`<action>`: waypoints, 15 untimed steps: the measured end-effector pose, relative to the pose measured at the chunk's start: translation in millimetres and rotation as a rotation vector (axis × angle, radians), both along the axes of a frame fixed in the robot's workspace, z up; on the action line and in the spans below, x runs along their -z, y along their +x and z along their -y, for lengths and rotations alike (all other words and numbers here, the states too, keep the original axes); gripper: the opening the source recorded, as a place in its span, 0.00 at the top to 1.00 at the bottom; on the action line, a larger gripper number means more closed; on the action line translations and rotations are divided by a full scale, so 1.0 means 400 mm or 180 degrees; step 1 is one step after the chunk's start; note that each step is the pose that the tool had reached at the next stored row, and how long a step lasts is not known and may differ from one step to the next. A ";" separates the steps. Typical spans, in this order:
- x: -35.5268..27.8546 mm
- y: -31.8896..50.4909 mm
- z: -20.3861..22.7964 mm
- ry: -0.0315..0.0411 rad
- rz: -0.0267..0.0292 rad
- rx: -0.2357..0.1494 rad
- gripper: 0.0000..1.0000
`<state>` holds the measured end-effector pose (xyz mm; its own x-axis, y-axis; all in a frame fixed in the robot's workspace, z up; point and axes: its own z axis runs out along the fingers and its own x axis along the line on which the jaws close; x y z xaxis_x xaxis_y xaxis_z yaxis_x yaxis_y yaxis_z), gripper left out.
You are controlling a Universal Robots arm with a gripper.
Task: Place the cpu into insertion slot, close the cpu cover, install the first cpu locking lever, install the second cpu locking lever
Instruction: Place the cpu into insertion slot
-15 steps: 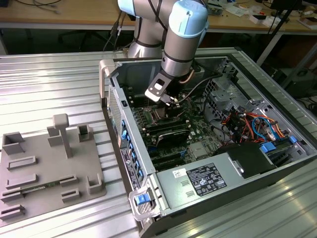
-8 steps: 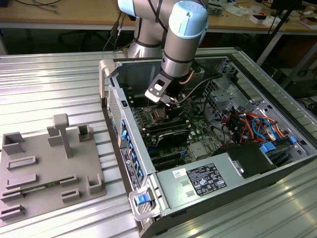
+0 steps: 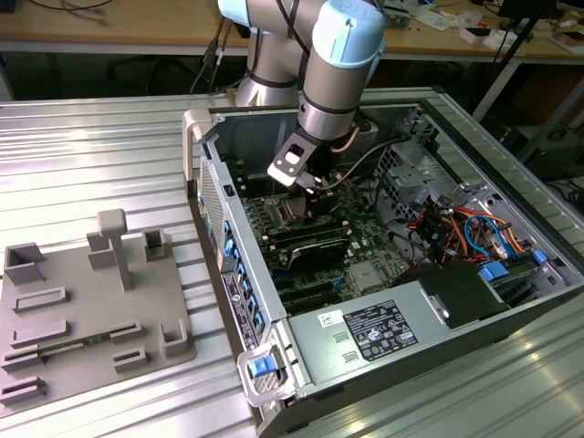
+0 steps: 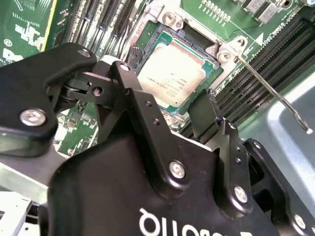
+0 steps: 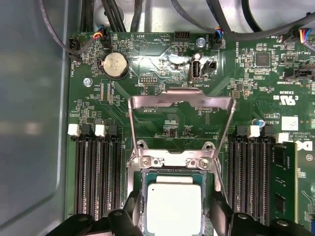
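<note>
The cpu (image 5: 174, 206), a flat square with a silver-grey top, lies level in the insertion slot (image 5: 143, 196) on the green motherboard. In the second wrist view the cpu (image 4: 172, 73) also sits inside the slot's dark rim (image 4: 160, 33). My gripper (image 5: 176, 216) is open just above it, one black finger (image 5: 134, 206) on each side of the chip, neither pressing on it. The cpu cover (image 5: 181, 102), a thin silvery frame, stands swung up off the socket on its hinge. A thin locking lever (image 4: 268, 88) sticks out free beside the socket. From outside, my gripper (image 3: 301, 182) hangs inside the case.
Long black memory slots (image 5: 96, 172) run along both sides of the socket. A coin battery (image 5: 114, 65) and cables (image 5: 113, 14) lie beyond the cover. The power-supply box (image 3: 374, 328) and coloured wiring (image 3: 461, 228) fill the case's near end. A grey fixture plate (image 3: 82, 310) lies at the exterior view's left.
</note>
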<state>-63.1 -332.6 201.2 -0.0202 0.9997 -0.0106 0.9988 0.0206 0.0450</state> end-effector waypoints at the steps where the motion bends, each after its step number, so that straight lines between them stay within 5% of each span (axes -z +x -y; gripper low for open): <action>1: -0.002 0.000 0.000 0.0000 0.0000 0.0000 0.33; 13: -0.006 0.000 0.000 0.0000 0.0000 0.0000 0.33; 15: -0.006 0.000 0.000 0.0000 0.0000 0.0000 0.42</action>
<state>-63.0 -332.6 203.6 -0.0202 0.9997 -0.0106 0.9988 0.0207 0.0451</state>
